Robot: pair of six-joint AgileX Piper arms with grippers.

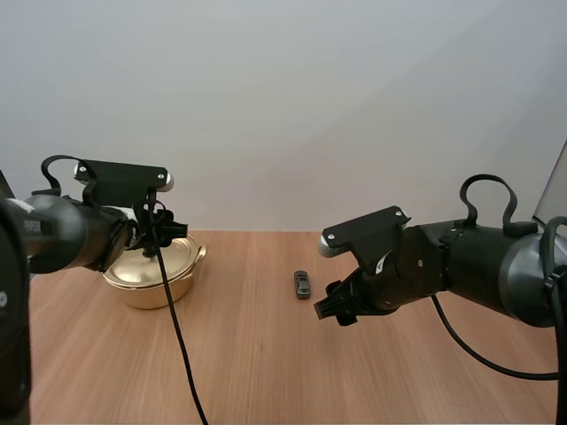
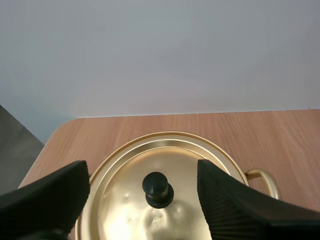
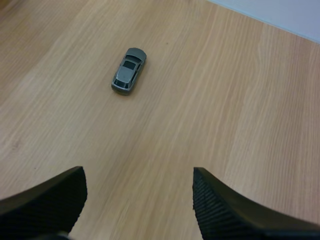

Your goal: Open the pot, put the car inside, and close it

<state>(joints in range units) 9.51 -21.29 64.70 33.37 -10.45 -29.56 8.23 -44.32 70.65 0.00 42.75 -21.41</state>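
A gold pot stands at the table's left with its lid on, a black knob in the lid's middle. My left gripper hovers just above the pot, open, its fingers apart on either side of the knob without touching it. A small grey toy car lies on the table near the middle. My right gripper hangs open a little to the right of the car and nearer the front; in the right wrist view the car lies ahead of the spread fingers.
The pot has a loop handle on its right side. The wooden table runs back to a plain wall, and its left corner lies close behind the pot.
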